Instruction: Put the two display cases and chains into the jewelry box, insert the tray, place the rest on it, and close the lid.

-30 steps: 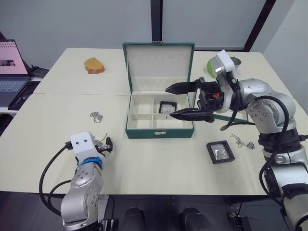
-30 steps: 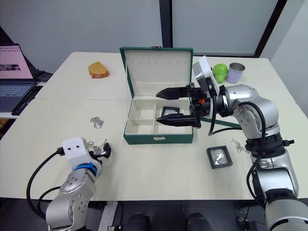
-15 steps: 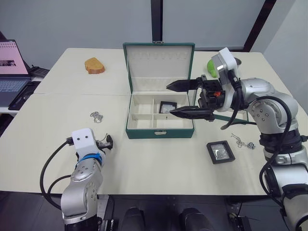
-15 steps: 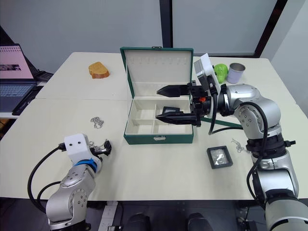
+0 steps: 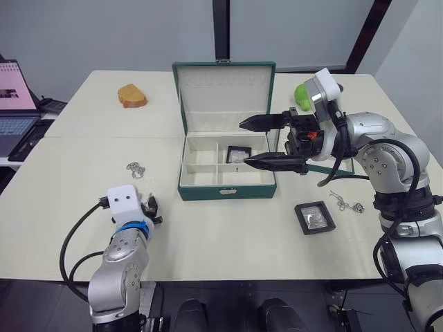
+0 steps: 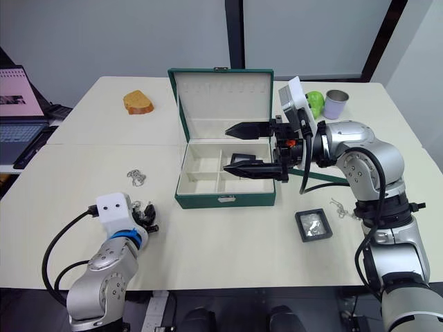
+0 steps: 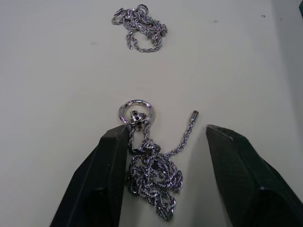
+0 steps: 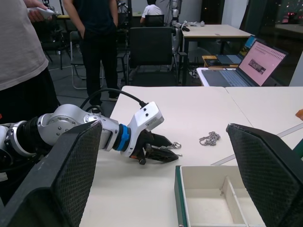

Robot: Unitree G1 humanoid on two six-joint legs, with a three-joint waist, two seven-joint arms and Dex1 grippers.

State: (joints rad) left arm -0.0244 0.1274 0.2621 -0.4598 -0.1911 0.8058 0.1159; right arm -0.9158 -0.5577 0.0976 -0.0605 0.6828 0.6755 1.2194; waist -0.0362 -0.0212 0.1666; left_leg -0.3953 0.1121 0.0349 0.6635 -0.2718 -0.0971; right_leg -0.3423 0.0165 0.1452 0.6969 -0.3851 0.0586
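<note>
Left gripper (image 7: 163, 142) straddles a chain heap; right gripper (image 5: 266, 142) hangs spread and empty over the jewelry box (image 5: 225, 188).

One display case (image 5: 239, 153) lies in the box, the other (image 5: 314, 216) on the table. I judge the left fingers, parted around the chain (image 7: 154, 177), may pinch only a strand, leaving it trailing.

The left pincer (image 7: 163, 142) is still pointing forward and down at the tabletop (image 5: 76, 173), its fingers (image 7: 102, 184) now spread either side of a chain heap with a ring (image 7: 151, 165); the right pincer (image 5: 266, 143) has stayed in place over the jewelry box (image 5: 225, 181), fingers apart; the whole scene sits slightly shifted, a camera move only.
</note>
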